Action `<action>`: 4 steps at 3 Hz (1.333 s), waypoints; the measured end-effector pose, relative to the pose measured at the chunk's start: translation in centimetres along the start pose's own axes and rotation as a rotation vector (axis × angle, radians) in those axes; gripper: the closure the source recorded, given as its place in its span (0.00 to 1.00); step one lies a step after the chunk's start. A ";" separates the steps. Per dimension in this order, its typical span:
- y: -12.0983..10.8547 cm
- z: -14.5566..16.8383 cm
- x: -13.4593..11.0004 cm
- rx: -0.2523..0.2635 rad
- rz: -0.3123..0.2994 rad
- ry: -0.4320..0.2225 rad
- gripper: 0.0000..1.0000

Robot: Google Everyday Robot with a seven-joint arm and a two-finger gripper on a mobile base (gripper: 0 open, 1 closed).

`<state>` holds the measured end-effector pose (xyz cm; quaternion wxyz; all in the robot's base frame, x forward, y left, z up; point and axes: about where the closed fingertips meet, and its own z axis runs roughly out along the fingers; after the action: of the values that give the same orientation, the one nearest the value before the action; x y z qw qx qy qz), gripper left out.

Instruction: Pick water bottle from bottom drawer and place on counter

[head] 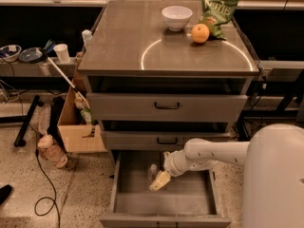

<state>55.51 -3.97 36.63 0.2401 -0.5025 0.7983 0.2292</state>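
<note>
Side shelf (pixel 28 69) is noted at far left, carrying a small bowl (pixel 9 52) and a white cup (pixel 61 52). Below it, an open cardboard box (pixel 78 127) is set against the cabinet's left side, and a pinkish bottle (pixel 51 151) is seen lying on the speckled floor.

The counter (pixel 118 37) is marked with a bright circular arc (pixel 145 56). A white bowl (pixel 176 17) is placed near the counter's back edge, right of centre. An orange (pixel 200 33) is set just right of and in front of the bowl, touching a green chip bag (pixel 217 12) at the back right corner.

The top drawer (pixel 166 107) and middle drawer (pixel 142 139) are shut. The bottom drawer (pixel 190 198) is pulled out.

The water bottle (pixel 152 171) is seen upright inside the bottom drawer, near its back edge, left of centre. The gripper (pixel 160 180) is lowered into the drawer, just right of and in front of the bottle. Contact cannot be confirmed, and the gripper is released.

The white arm (pixel 213 153) is extended leftward from the robot body (pixel 278 175) at the lower right.
</note>
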 end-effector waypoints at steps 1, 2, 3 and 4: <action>0.0 0.3 0.0 0.004 -0.002 0.002 0.00; -0.3 1.0 0.1 0.017 -0.015 -0.010 0.00; -1.2 2.0 0.4 0.044 -0.020 -0.031 0.00; -2.1 3.1 0.8 0.072 -0.018 -0.047 0.00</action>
<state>57.62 -3.45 33.43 0.2787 -0.4953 0.7956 0.2098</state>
